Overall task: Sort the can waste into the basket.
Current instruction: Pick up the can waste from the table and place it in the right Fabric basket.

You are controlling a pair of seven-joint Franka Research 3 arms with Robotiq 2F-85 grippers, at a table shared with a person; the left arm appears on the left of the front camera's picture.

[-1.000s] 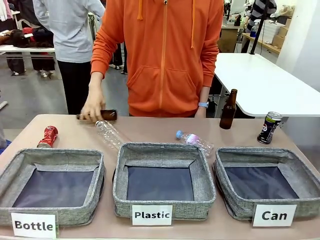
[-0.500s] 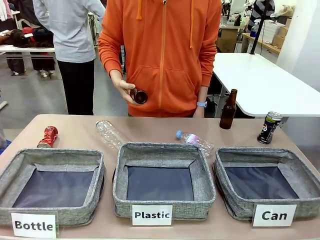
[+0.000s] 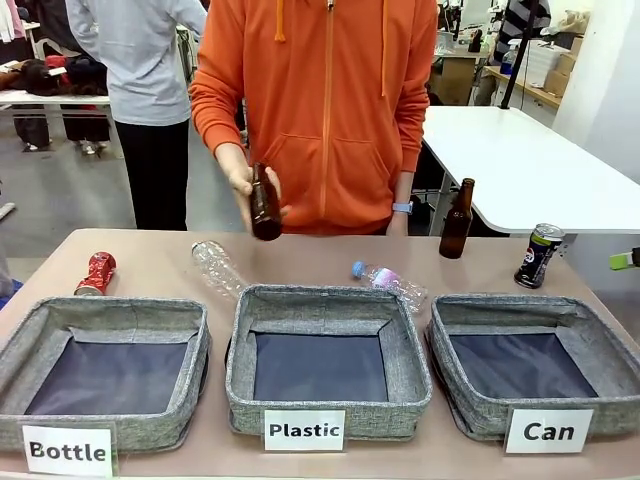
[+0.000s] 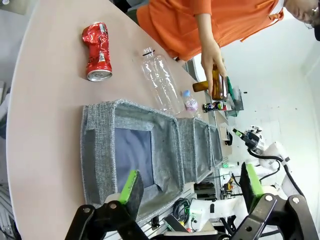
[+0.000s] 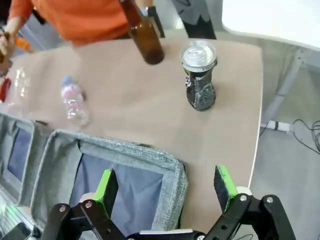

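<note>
While both pairs of jaws hang open and empty, the smooth tan surface (image 3: 300, 262) carries the soft square grey fabric basket labelled "Can" (image 3: 475, 418) at its right end. The right jaws should straddle the dented black-and-silver metal can (image 3: 539, 255) standing upright just behind it. The crumpled red can (image 3: 97, 273) lies far left.

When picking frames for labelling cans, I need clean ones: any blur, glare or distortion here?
Front view: evenly lit and sharp, black can crisp. Left wrist view: rolled sideways, wide-angle stretch, background washed out, red can clear. Right wrist view: the black can's silver top shines but is not blown out.
</note>
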